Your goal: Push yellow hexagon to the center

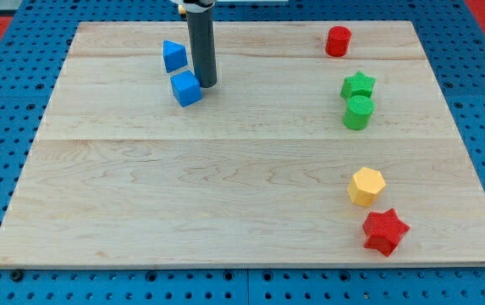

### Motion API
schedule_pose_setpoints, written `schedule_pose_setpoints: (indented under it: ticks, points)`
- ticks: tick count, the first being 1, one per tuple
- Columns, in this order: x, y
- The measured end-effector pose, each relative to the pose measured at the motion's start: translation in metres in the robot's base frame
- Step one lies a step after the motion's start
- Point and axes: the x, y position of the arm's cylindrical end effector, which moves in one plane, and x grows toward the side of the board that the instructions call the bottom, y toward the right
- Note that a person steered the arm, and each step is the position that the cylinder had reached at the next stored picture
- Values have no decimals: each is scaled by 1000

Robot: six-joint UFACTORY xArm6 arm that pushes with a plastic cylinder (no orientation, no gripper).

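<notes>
My tip [207, 85], a bare rod holding nothing, stands just beside the blue cube [186, 88], far from the yellow hexagon [366, 185].

Pale wooden board [225, 195], smooth, visible grain, matt. Yellow hexagon [366, 185] and red star [385, 231]: matt plastic look. Dark rod [201, 47], slight sheen.
</notes>
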Motion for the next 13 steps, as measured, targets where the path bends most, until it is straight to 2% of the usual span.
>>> schedule_pose_setpoints:
  ticks: [2, 4, 5, 6, 7, 8, 10, 11, 12, 13]
  points:
    - [9, 9]
    - [11, -27]
    - [14, -17]
    - [47, 18]
    - [102, 43]
    - [133, 91]
    - [134, 216]
    - [170, 269]
    - [201, 261]
    - [203, 198]
